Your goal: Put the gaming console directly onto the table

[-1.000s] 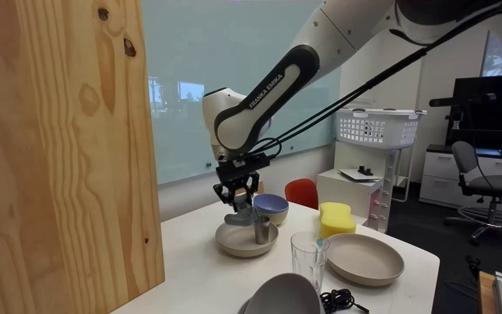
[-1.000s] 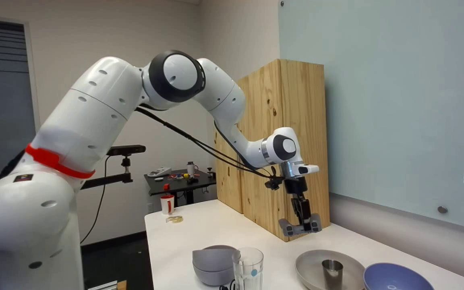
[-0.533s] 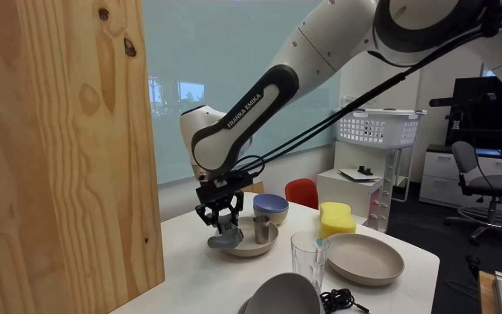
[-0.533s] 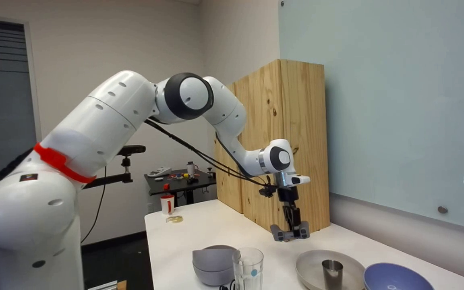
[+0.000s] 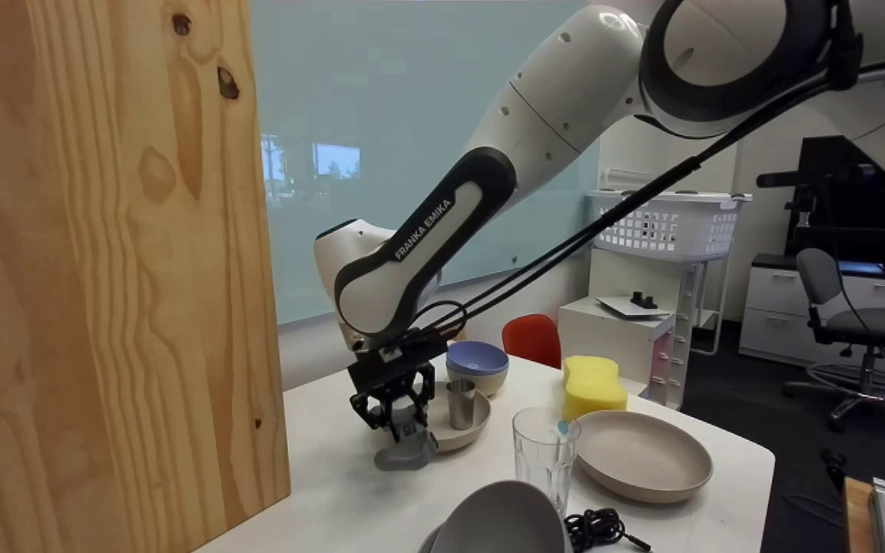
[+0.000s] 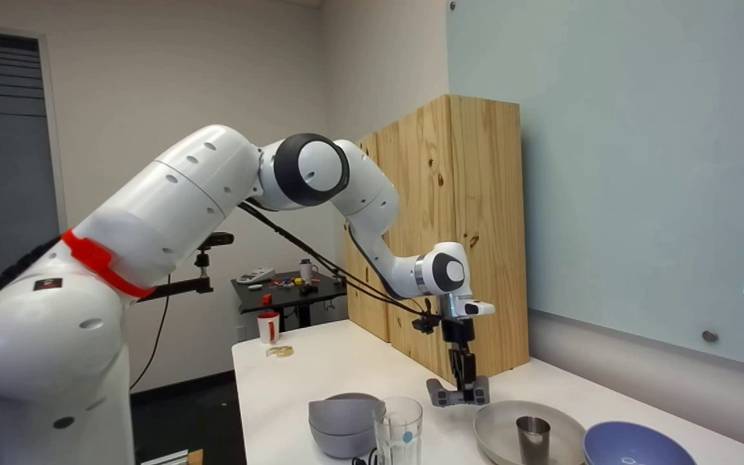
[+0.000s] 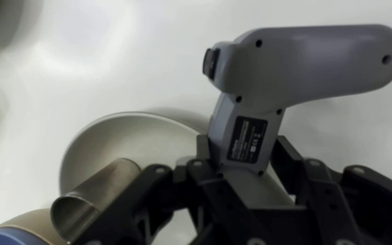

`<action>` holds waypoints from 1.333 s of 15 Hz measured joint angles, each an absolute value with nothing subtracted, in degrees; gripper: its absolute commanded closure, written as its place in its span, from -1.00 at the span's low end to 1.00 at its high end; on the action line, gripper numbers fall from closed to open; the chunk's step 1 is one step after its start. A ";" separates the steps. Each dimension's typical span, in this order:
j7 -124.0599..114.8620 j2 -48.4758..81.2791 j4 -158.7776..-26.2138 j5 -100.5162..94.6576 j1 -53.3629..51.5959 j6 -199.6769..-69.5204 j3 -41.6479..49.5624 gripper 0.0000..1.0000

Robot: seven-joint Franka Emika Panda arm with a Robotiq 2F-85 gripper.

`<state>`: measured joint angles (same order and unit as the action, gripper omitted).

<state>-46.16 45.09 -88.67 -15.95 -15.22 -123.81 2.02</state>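
The gaming console, a dark grey gamepad, hangs in my gripper in both exterior views [image 5: 406, 453] [image 6: 457, 396]. The wrist view shows its underside [image 7: 305, 64] with a black label. My gripper [image 5: 404, 427] is shut on the console's middle part, with a finger on each side; it also shows in the wrist view [image 7: 243, 149]. The console is low over the white table [image 5: 335, 461], beside the near edge of a beige plate. A small gap seems to lie below it, but I cannot tell its height. The far handle is hidden in the wrist view.
The beige plate [image 5: 469, 435] holds a metal cup [image 5: 461, 404]. Blue and beige bowls [image 5: 477, 361] stand behind. A glass [image 5: 546, 457], grey bowls [image 5: 500, 522], a second plate [image 5: 642, 461], a yellow sponge [image 5: 592, 384] and a black cable [image 5: 596, 528] are near. A tall wooden panel [image 5: 127, 269] stands close.
The gripper and console have moved off from over the plate, toward the wooden panel, and lower toward the table. The console stays in the grip. The other things have not moved.
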 measured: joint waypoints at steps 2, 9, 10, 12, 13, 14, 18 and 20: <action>-46.36 45.79 -88.22 -15.63 -15.88 -122.78 2.01 0.52; -46.37 47.94 -88.17 -11.11 -16.45 -120.87 1.84 0.52; -46.34 48.21 -88.17 -10.52 -16.38 -120.87 1.84 -0.02; -46.34 48.60 -88.18 -9.84 -16.29 -120.87 1.89 -0.52; -46.34 48.67 -88.18 -9.50 -16.22 -120.87 1.89 -0.55; -46.34 48.67 -88.18 -9.35 -16.17 -120.88 1.91 -0.69; -46.34 48.55 -88.18 -9.16 -15.90 -120.97 1.99 -1.00; -46.34 48.37 -88.17 -9.13 -15.72 -120.99 2.04 -1.00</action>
